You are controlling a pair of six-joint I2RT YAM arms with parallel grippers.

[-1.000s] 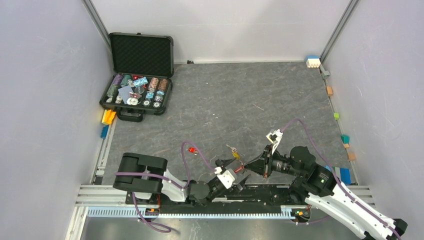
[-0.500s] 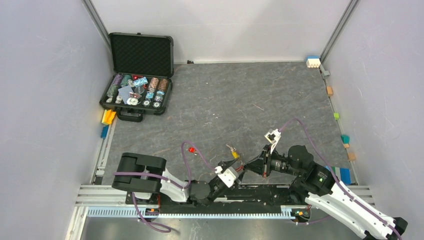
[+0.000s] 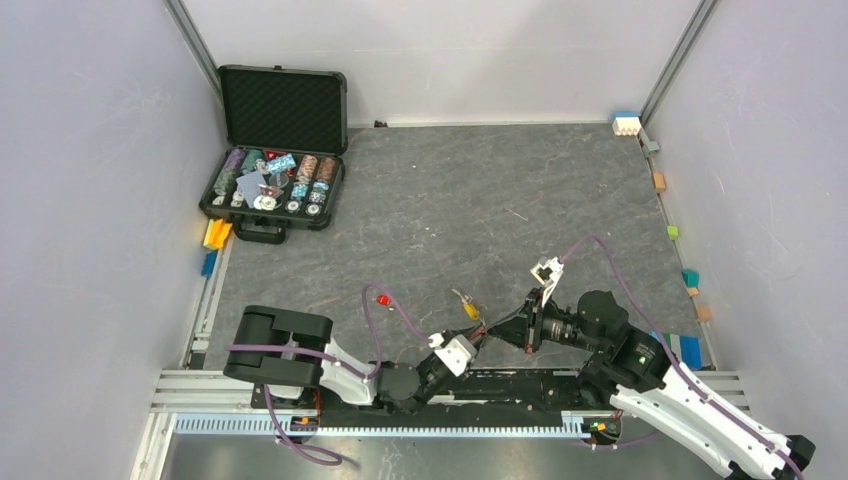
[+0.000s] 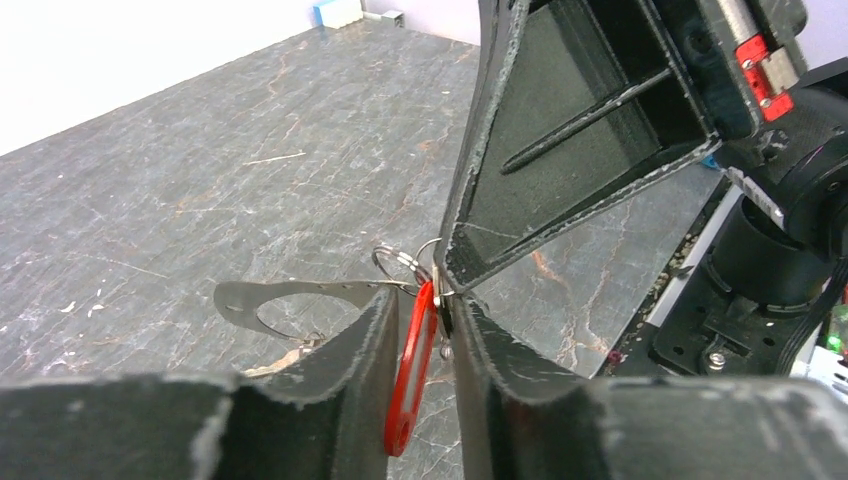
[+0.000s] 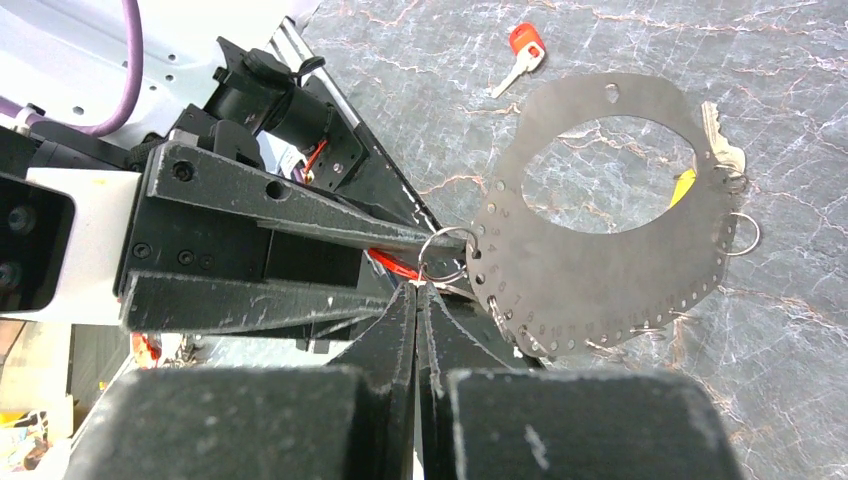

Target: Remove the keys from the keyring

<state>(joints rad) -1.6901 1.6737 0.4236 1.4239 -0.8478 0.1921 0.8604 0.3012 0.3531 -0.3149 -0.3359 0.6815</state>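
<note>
- Left gripper (image 4: 425, 303): its two black fingers stand close on either side of a flat red key head (image 4: 408, 375), which hangs edge-on between them. I cannot tell whether they actually press it.
- Right gripper (image 5: 415, 292): clenched, with both black fingers pressed flat together. The tips pinch at a small silver ring, just beside the rim of the keyring (image 5: 600, 265).
- The keyring is a thin, flat grey plate with a large round hole and a row of tiny holes along its rim. It juts out from where the two grippers' tips meet, over the dark stone-patterned table (image 3: 480, 190), near the front edge and between the two arms.
- A yellow-headed key with a silver blade (image 5: 686, 187) hangs at the plate's far rim, opposite the grippers.
- A loose red-headed key with a silver blade (image 5: 522, 48) lies on the table, apart from the keyring and left of the grippers in the top view.
- A black open case of poker chips (image 3: 275, 170) sits at the far left corner, well apart from both arms.
</note>
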